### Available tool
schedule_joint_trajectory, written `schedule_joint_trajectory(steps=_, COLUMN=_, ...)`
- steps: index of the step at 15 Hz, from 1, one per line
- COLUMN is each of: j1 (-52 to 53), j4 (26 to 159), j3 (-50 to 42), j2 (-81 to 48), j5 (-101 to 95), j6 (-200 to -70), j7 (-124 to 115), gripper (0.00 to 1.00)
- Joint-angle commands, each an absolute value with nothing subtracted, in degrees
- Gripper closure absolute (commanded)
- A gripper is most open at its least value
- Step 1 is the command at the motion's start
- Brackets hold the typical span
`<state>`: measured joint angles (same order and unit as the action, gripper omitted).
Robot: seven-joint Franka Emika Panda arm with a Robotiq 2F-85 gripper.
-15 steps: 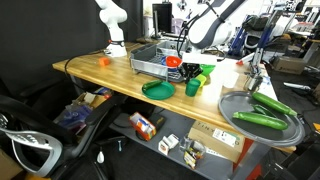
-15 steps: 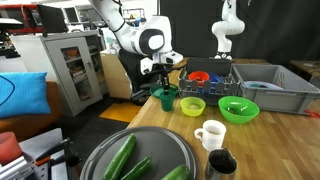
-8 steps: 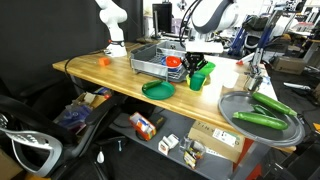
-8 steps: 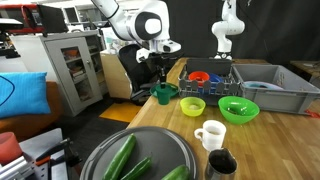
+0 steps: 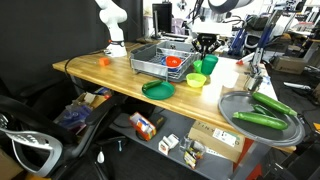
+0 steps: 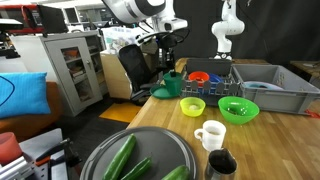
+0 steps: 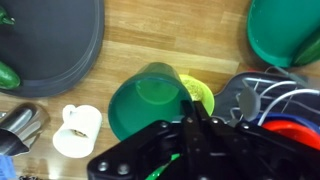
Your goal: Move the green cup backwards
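The green cup [image 6: 170,87] is a small dark green tumbler. It hangs tilted in the air above the wooden table's [image 6: 150,108] edge, with my gripper [image 6: 168,62] shut on its rim. In the wrist view the green cup [image 7: 148,100] fills the middle, its open mouth toward the camera, and my gripper's fingers [image 7: 193,112] pinch its right wall. In an exterior view my gripper [image 5: 205,44] is raised beside the dish rack, above the bowls; the cup is easy to make out there.
A yellow bowl and a lime-green bowl [image 6: 192,105] [image 6: 238,110] sit on the table near the wire dish rack [image 5: 158,60], which holds a red bowl [image 7: 290,135]. A flat dark green plate [image 5: 158,89], a white mug [image 6: 211,133], a metal cup [image 6: 222,163] and a grey tray [image 5: 262,110] with cucumbers are nearby.
My gripper has lifted the green cup off the table. It has carried the cup up, and the cup now hangs tilted.
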<state>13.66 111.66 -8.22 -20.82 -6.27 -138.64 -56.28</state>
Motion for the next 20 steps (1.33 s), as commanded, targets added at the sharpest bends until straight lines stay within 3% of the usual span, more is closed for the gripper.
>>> schedule_joint_trajectory(steps=1, j1=12.2, j4=111.9, j3=-9.4, j2=-19.7, j5=-8.0, j6=-138.1, j7=-65.5, gripper=0.99)
schedule_joint_trajectory(steps=5, j1=10.8, j4=111.9, j3=-10.9, j2=-19.4, j5=-10.9, j6=-138.4, j7=-73.1, gripper=0.99)
schedule_joint_trajectory(steps=6, j1=9.7, j4=111.5, j3=-9.7, j2=-20.0, j5=-10.0, j6=-138.5, j7=-70.2, gripper=0.95)
schedule_joint_trajectory(steps=20, j1=8.1, j4=106.0, j3=-10.8, j2=-25.1, j5=-7.7, j6=-134.3, j7=-81.0, gripper=0.99)
